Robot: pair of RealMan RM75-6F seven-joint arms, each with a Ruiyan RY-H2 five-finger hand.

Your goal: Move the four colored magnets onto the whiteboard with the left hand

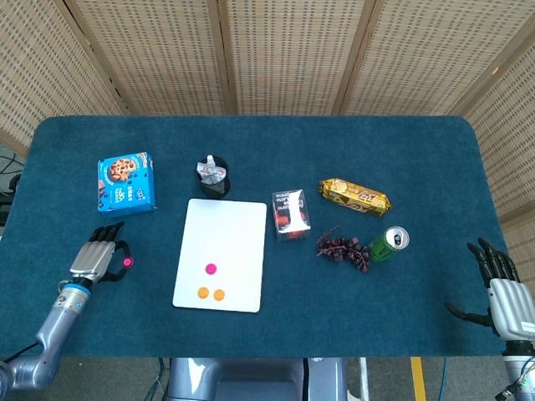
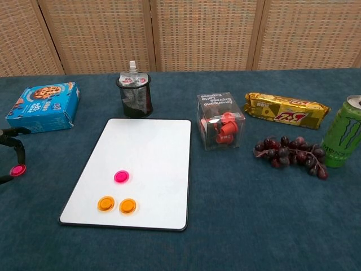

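Left hand (image 1: 96, 261) at table's left edge, pinching a pink magnet (image 2: 18, 169) between thumb and finger, well left of the whiteboard (image 1: 221, 254). On the whiteboard: one pink magnet (image 2: 121, 176), two orange magnets (image 2: 117, 204) side by side. Right hand (image 1: 500, 280) at right edge, fingers spread, holding nothing. Monster can (image 2: 343, 139) beside grapes (image 2: 290, 151). Clear box (image 2: 221, 120) labelled "Americano Express Latte". Cookie box (image 1: 125, 182) text unreadable.

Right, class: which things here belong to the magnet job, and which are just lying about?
Job: whiteboard; pink magnet and two orange magnets on it; a second pink magnet held in the left hand.

Lying about: cookie box, mesh cup, clear box, gold packet, grapes, green can, idle right hand.
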